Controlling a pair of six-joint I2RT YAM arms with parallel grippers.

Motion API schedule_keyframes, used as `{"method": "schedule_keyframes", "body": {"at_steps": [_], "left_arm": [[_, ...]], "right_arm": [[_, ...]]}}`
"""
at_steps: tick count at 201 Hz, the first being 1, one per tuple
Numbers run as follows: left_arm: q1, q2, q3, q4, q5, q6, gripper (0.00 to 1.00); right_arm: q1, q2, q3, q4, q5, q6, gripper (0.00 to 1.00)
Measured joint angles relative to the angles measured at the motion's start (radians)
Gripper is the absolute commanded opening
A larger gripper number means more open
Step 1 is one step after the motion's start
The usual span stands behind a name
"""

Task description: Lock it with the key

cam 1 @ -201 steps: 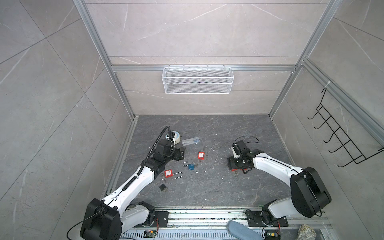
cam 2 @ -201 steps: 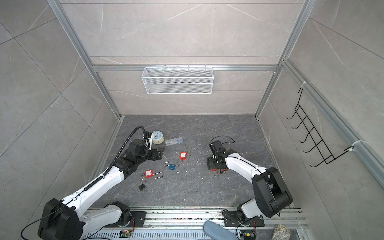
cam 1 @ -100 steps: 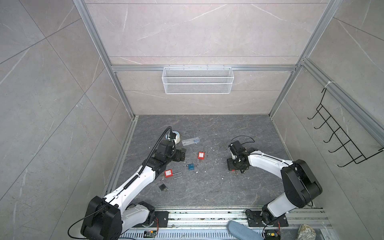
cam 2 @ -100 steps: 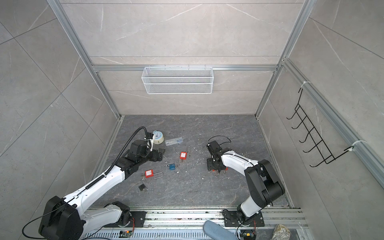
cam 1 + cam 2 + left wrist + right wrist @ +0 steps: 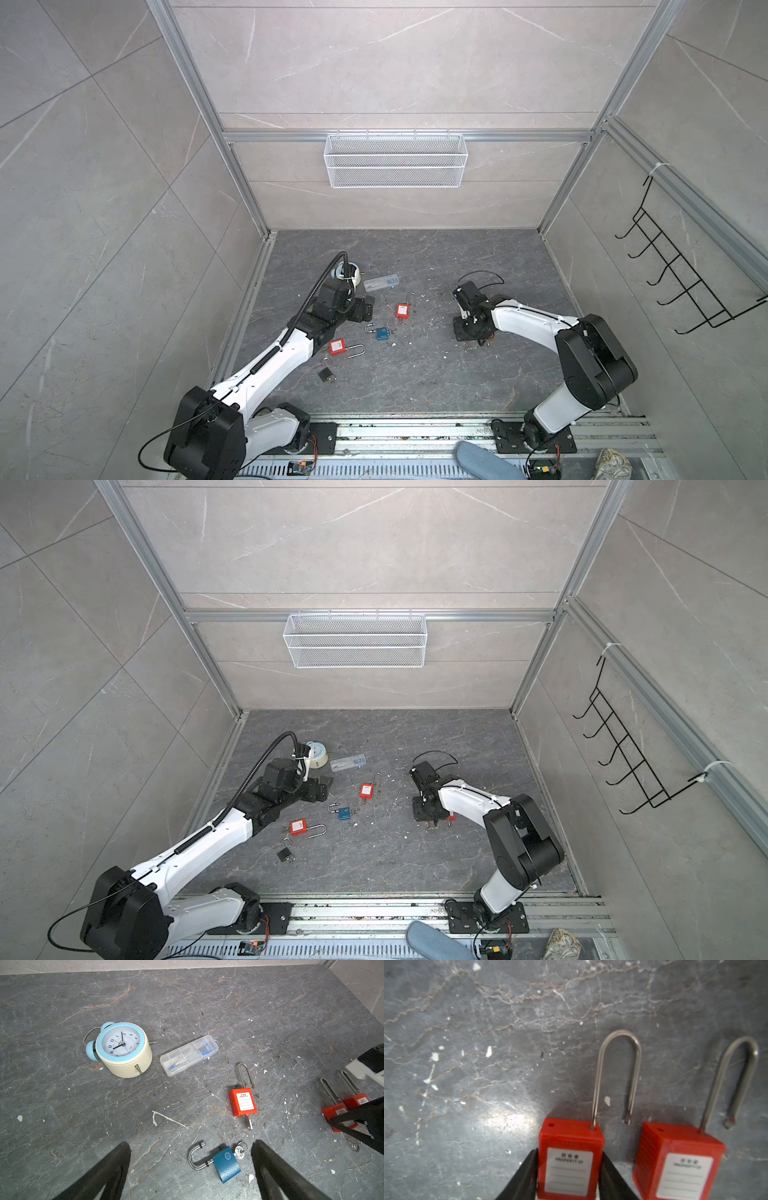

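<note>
Two red padlocks lie side by side on the dark stone floor, long shackles sprung open. My right gripper (image 5: 569, 1153) points down on one red padlock (image 5: 569, 1167), its black fingers pressed on both sides of the body; the other red padlock (image 5: 679, 1167) lies free beside it. In both top views the right gripper (image 5: 473, 332) (image 5: 430, 812) hides most of this pair. My left gripper (image 5: 191, 1144) hangs open over a blue padlock (image 5: 226, 1163) with a key (image 5: 240, 1152) in it, touching nothing. In a top view the left gripper (image 5: 365, 309) sits at centre left.
A third red padlock (image 5: 242, 1102) with a key lies mid-floor, and a fourth red padlock (image 5: 337, 347) and a small black padlock (image 5: 326, 374) lie near the left arm. An alarm clock (image 5: 124, 1049) and clear plastic case (image 5: 189, 1054) sit farther back. A wire basket (image 5: 395, 166) hangs on the rear wall.
The right gripper's jaws have drawn in onto the red padlock's body and the right arm's elbow has swung in. The left arm has moved slightly to the right.
</note>
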Motion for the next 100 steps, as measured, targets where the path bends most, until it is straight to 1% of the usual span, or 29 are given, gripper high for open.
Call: {"method": "schedule_keyframes", "body": {"at_steps": [31, 52, 71, 100], "left_arm": [[-0.006, 0.002, 0.003, -0.003, 0.0, 0.0, 0.93], [-0.01, 0.002, 0.003, -0.004, 0.0, 0.0, 0.93], [-0.012, 0.002, 0.004, -0.005, 0.0, 0.0, 0.93], [-0.015, 0.002, 0.004, -0.006, 0.0, 0.006, 0.93]], "right_arm": [[0.002, 0.008, 0.005, -0.003, 0.001, 0.0, 0.51], [0.003, 0.03, 0.007, -0.006, 0.002, 0.001, 0.52], [0.005, 0.034, 0.014, -0.008, 0.006, 0.001, 0.5], [0.006, 0.042, 0.018, -0.01, 0.008, 0.002, 0.46]]}}
